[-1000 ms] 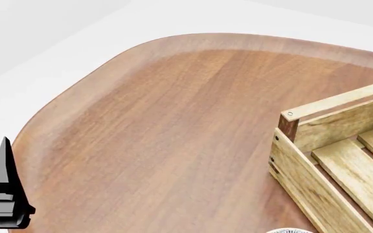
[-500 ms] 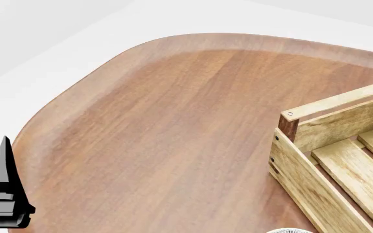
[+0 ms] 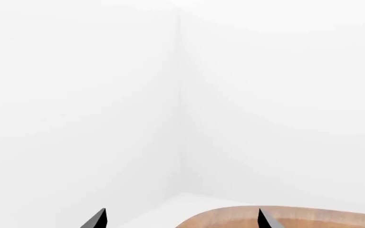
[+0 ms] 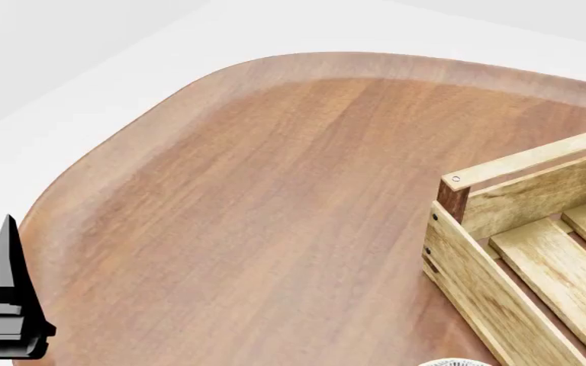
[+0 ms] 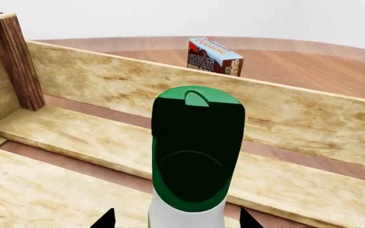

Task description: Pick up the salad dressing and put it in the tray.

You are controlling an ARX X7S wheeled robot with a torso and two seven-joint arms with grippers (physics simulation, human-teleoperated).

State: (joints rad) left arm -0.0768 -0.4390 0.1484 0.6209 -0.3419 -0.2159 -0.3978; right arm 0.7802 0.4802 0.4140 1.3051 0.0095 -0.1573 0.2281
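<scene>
One dressing bottle [image 5: 195, 161] stood between the right gripper's [image 5: 173, 219] parted-looking tips above the tray [image 5: 284, 114] floor, grip firmness unclear; tipping on the slats was the risk if released high; left gripper [image 3: 179, 219] stood spread, empty.

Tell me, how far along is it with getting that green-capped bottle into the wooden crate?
The pick-up looks done: in the right wrist view the white salad dressing bottle with a dark green flip cap sits between the right hand's fingertips, over the slatted floor of the light-wood crate. Whether it already rests on the slats is hidden. What is left is letting go and pulling away. The left hand is idle, open, by the brown wooden table's edge.
</scene>
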